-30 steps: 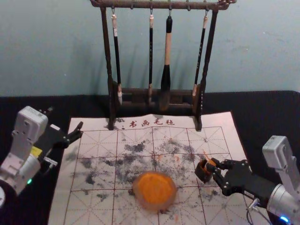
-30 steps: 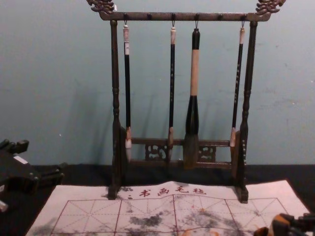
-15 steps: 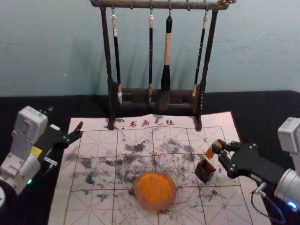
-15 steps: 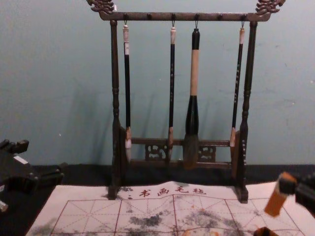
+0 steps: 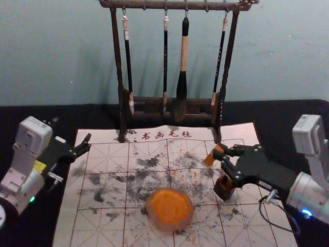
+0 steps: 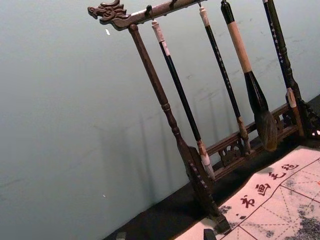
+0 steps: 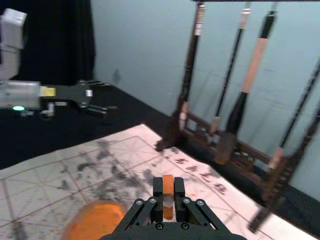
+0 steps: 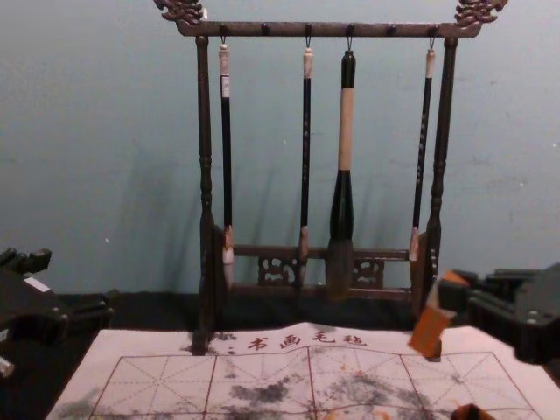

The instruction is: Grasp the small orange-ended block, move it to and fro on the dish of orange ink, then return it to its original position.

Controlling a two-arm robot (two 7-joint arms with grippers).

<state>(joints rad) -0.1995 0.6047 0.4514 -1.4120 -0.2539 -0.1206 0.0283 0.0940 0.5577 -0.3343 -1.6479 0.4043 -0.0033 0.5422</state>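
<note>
One orange-ended block was held aloft, tilted, by the right gripper.
It was clasped between the jaws above the mat, near the small dark box and apart from the ink dish; the left gripper was parked by the mat's left edge, jaws spread.

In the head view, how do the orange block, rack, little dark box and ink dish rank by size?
Largest to smallest:
1. Rack
2. Ink dish
3. Box, partly covered
4. Block, the smallest visible patch
</note>
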